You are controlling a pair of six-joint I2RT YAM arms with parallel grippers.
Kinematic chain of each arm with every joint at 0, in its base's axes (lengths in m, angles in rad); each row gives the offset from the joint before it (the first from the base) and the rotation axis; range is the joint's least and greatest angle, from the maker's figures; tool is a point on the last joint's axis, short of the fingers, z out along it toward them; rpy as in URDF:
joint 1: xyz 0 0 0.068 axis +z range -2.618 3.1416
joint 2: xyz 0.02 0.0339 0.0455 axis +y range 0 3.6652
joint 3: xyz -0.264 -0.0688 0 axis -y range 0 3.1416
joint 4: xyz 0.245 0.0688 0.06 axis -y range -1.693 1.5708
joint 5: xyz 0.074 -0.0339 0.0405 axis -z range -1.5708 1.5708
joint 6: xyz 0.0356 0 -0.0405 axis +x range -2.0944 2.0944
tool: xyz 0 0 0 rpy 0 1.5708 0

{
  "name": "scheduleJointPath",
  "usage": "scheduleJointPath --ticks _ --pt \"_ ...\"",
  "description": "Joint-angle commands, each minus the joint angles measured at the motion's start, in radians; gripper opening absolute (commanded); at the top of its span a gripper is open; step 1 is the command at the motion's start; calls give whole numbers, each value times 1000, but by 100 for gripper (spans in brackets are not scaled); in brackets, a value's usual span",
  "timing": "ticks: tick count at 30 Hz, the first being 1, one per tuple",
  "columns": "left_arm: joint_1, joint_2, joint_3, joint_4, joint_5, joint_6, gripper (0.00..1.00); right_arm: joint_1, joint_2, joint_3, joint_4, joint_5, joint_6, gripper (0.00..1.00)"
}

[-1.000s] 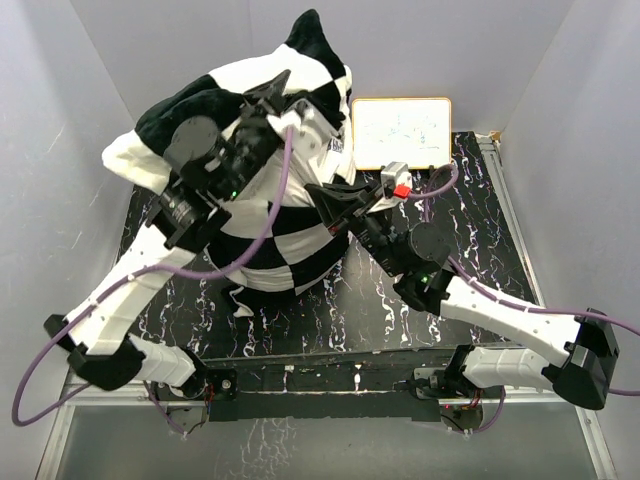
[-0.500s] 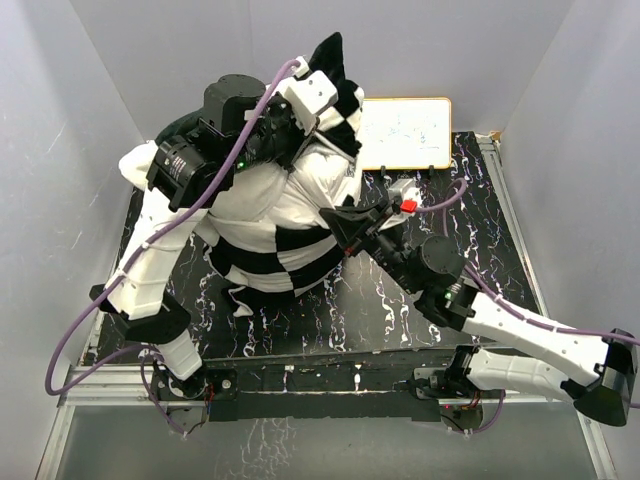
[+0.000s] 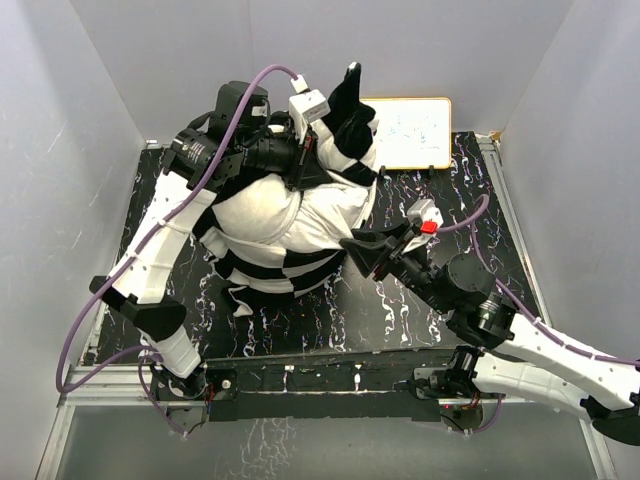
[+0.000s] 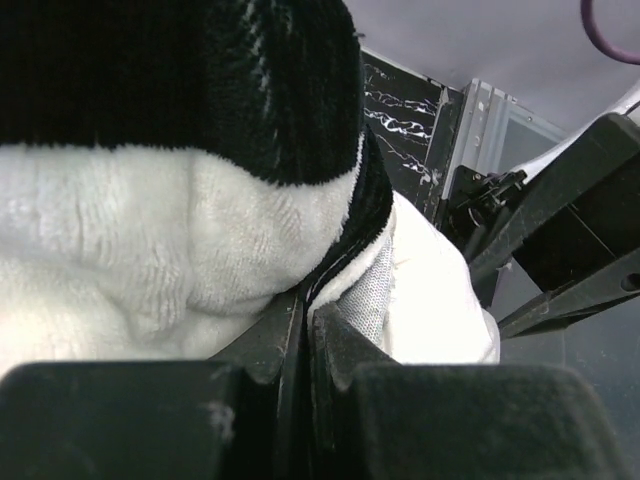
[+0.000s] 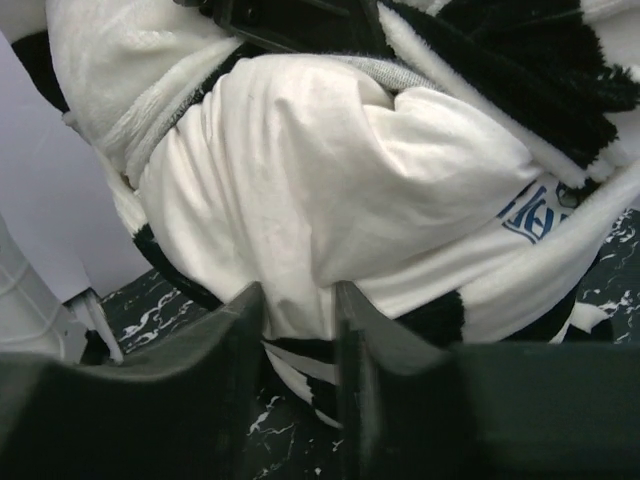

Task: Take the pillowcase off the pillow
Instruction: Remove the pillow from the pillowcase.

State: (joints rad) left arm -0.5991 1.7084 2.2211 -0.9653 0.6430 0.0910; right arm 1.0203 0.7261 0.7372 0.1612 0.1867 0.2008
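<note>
The black and cream checkered pillowcase [image 3: 345,120] is bunched around the plump white pillow [image 3: 265,205], which bulges out of it in the middle of the table. My left gripper [image 3: 322,162] reaches over the pillow from the left and is shut on the pillowcase's black hem [image 4: 335,255], holding a peak of fabric up. In the left wrist view the jaws [image 4: 305,310] meet on that hem, with the white pillow [image 4: 440,300] to the right. My right gripper [image 3: 352,248] stands at the pillow's near right side. Its jaws [image 5: 298,300] are slightly parted, open, just below the pillow's bulge [image 5: 320,180].
A white board [image 3: 405,130] leans at the back right of the black marbled table [image 3: 400,300]. Grey walls close in the left, back and right sides. A metal rail runs along the table's right edge [image 3: 505,200].
My left arm swung down and right over the pillow, shut on the pillowcase and drew it upward. My right gripper pulled back toward the near right and its jaws parted.
</note>
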Motion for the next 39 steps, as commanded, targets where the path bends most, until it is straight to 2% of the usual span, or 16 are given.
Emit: scheduleJointPath --ticks 1,3,10,13,15,26,31,39 --pt "41 50 -97 -189 -29 -2 0 7 -21 123 -130 31 -96 47" --pt "40 48 -85 -189 -36 4 0 7 -3 182 -162 33 -152 56" --pt "40 5 -130 -168 -40 2 0 8 155 418 -309 -44 -426 76" --pt "40 1 -129 -169 -40 -2 0 5 248 527 -463 -150 -531 85" --pt "40 -4 -127 -167 -41 -4 0 2 306 581 -539 -201 -593 88" --pt "41 -41 -138 -193 -29 16 0 -172 406 713 -584 -354 -743 88" --pt "40 -53 -160 -176 -29 18 0 -187 436 812 -657 -437 -762 88" --pt "40 -69 -177 -166 -12 15 0 -199 522 856 -727 -493 -789 84"
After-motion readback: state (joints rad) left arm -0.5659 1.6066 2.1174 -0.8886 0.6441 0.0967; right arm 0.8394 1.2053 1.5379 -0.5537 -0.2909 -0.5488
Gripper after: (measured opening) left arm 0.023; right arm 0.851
